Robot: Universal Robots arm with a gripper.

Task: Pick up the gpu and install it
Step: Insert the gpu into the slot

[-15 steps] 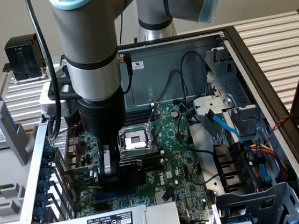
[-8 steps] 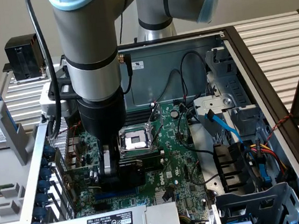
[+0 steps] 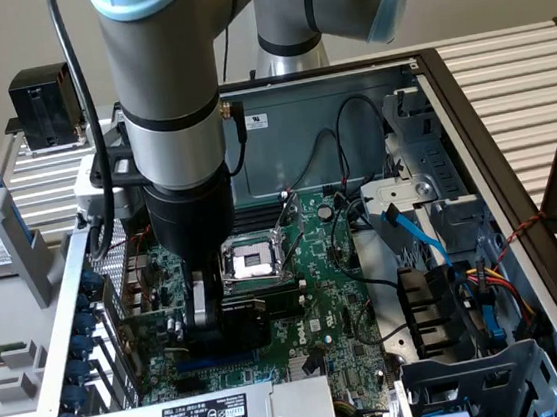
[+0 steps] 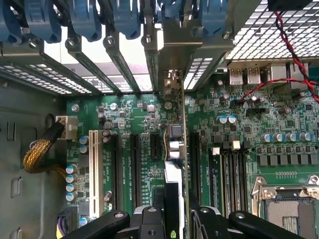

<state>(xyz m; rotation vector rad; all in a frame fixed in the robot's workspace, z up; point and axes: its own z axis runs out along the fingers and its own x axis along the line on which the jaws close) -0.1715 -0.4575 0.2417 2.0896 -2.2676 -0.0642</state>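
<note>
Pinching the gpu (image 4: 173, 149) on edge between the fingers (image 4: 149, 221) of the gripper (image 4: 175, 219), upright over the expansion slots (image 4: 135, 159) of the motherboard (image 4: 239, 129), bracket (image 4: 172, 82) toward the rear edge of the case (image 4: 25, 149). Best seated by squaring the card's edge to one slot and pressing straight down, without tilt.

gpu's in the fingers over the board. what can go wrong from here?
1. The gpu hangs edge-on between the fingers above the black slots; if off-line, its edge could hit the motherboard instead of seating.
2. Its metal bracket sits close to the rear slot covers and might snag.
3. The open CPU socket lies beside the gripper; a slip could touch it.
</note>
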